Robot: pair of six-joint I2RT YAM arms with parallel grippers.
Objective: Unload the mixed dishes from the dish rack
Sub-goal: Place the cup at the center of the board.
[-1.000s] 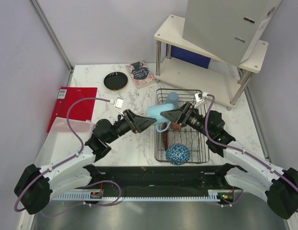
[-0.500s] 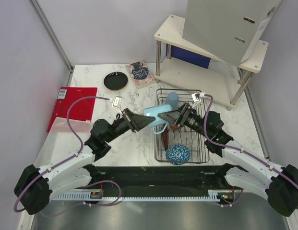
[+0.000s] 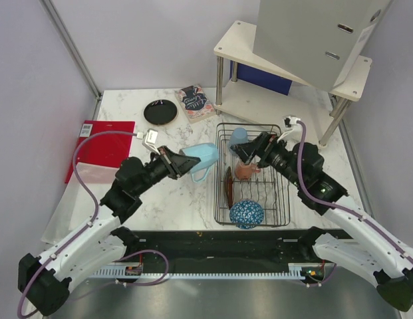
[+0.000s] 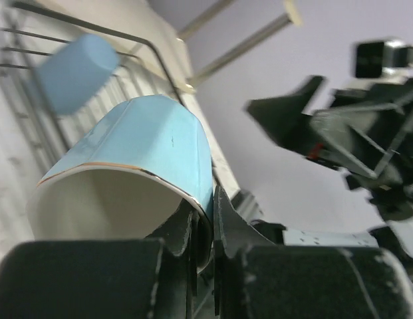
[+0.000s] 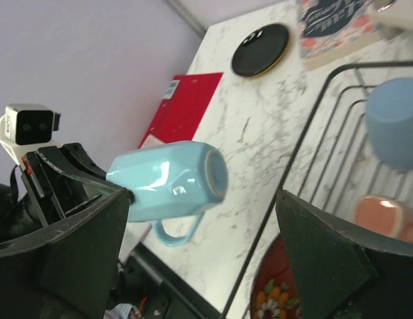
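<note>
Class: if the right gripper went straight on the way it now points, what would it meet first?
Probably the light-blue cup held by the left gripper, which lies between its open fingers' line of travel, though depth is hard to judge.

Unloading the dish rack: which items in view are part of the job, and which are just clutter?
Job: dish rack; handled blue cup in left gripper; in the rack, blue tumbler, pink mug, brown plate, patterned bowl; black plate on the table.
Clutter: booklet, red folder, white shelf.
</note>
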